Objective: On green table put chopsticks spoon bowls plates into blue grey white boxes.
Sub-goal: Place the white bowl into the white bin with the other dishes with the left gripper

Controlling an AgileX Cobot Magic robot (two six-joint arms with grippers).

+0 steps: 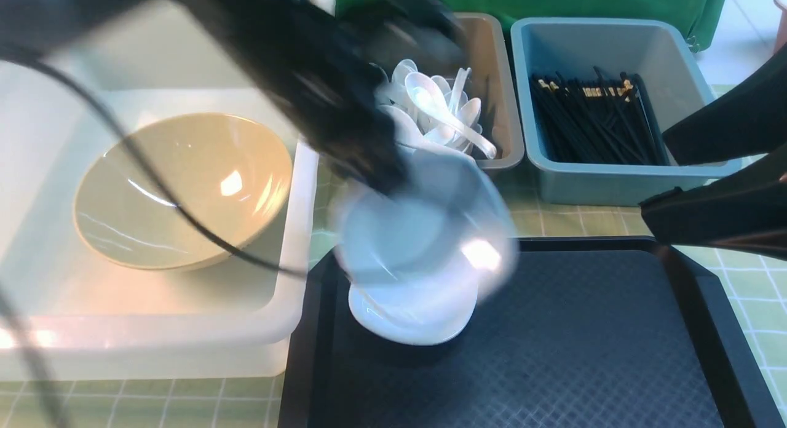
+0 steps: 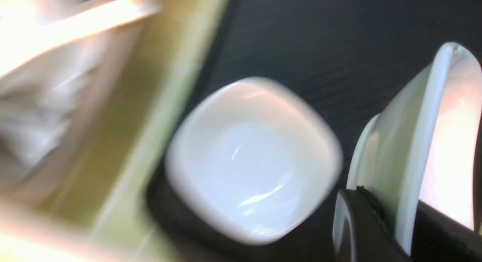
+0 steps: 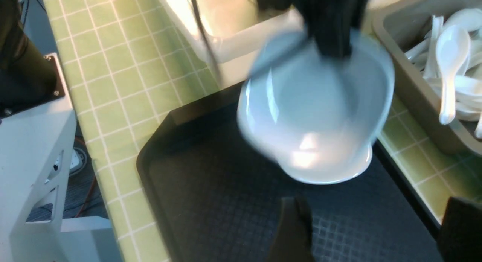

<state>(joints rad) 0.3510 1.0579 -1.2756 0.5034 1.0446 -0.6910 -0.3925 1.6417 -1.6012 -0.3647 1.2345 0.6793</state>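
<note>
My left gripper (image 1: 381,170) is shut on the rim of a small white bowl (image 1: 424,225), holding it tilted and blurred by motion just above a second white bowl (image 1: 412,323) on the black tray (image 1: 553,354). In the left wrist view the fingers (image 2: 357,217) pinch the held bowl (image 2: 414,122) edge-on, with the other bowl (image 2: 252,160) below. The tan bowl (image 1: 184,188) lies in the white box (image 1: 301,231). White spoons (image 1: 442,114) fill the grey box (image 1: 510,108); black chopsticks (image 1: 596,117) lie in the blue box (image 1: 615,176). My right gripper (image 3: 376,217) hangs open over the tray, empty.
The green table (image 3: 113,66) shows around the tray (image 3: 211,201) and between the boxes. The left arm's cable (image 1: 154,188) drapes across the white box and the bowl. A white stand (image 3: 34,160) and floor lie past the table's edge in the right wrist view.
</note>
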